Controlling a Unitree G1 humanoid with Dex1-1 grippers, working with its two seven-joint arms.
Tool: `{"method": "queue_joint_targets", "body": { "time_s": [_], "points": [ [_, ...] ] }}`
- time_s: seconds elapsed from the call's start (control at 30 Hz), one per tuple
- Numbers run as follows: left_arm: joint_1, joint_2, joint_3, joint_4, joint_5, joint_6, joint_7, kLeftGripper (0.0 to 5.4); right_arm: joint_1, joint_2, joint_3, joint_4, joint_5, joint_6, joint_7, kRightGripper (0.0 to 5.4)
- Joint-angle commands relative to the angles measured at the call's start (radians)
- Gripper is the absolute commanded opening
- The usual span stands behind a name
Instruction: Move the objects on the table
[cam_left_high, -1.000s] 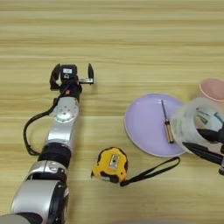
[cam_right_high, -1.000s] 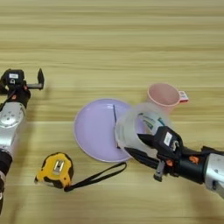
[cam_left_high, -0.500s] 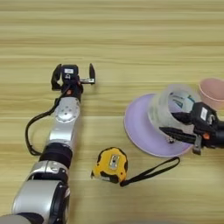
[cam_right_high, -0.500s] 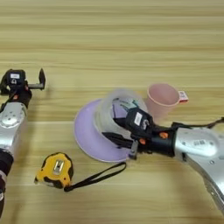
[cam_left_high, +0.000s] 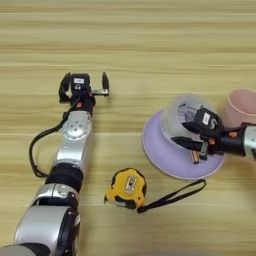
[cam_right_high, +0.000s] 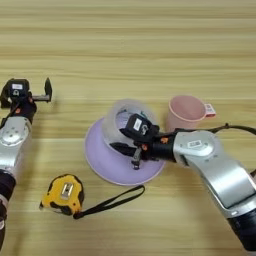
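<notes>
My right gripper (cam_right_high: 120, 139) is shut on the wall of the translucent tape roll (cam_right_high: 111, 125), one finger inside the ring and one outside. The roll (cam_left_high: 172, 117) is over the lavender plate (cam_left_high: 162, 155), near its back. Whether it touches the plate I cannot tell. The pale pink cup (cam_right_high: 186, 111) stands upright just right of the plate, apart from the roll. My left gripper (cam_left_high: 84, 86) is held open above the table (cam_left_high: 150, 45) at the left, fingers pointing away, nothing between them.
A yellow-and-black tape measure (cam_left_high: 127, 187) lies in front of the plate, its black strap (cam_left_high: 175, 194) trailing right. A thin brown tool (cam_right_high: 135, 161) lies on the plate under my right gripper. The cup carries a small white tag (cam_right_high: 209, 108).
My right gripper has carried the tape roll leftward, from beside the cup at the plate's right edge to over the plate. The left arm has not moved.
</notes>
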Motion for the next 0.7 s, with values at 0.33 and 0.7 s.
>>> {"method": "queue_joint_targets", "body": {
  "time_s": [0.33, 0.7],
  "points": [
    [0.002, -0.002, -0.006, -0.019, 0.012, 0.013, 0.004, 5.40, -0.010, 0.035, 0.044, 0.064, -0.053, -0.045, 0.025, 1.38],
    [0.005, -0.004, -0.007, -0.023, 0.013, 0.015, 0.005, 5.40, -0.012, 0.043, 0.032, 0.044, -0.064, -0.052, 0.017, 2.29]
  ]
}}
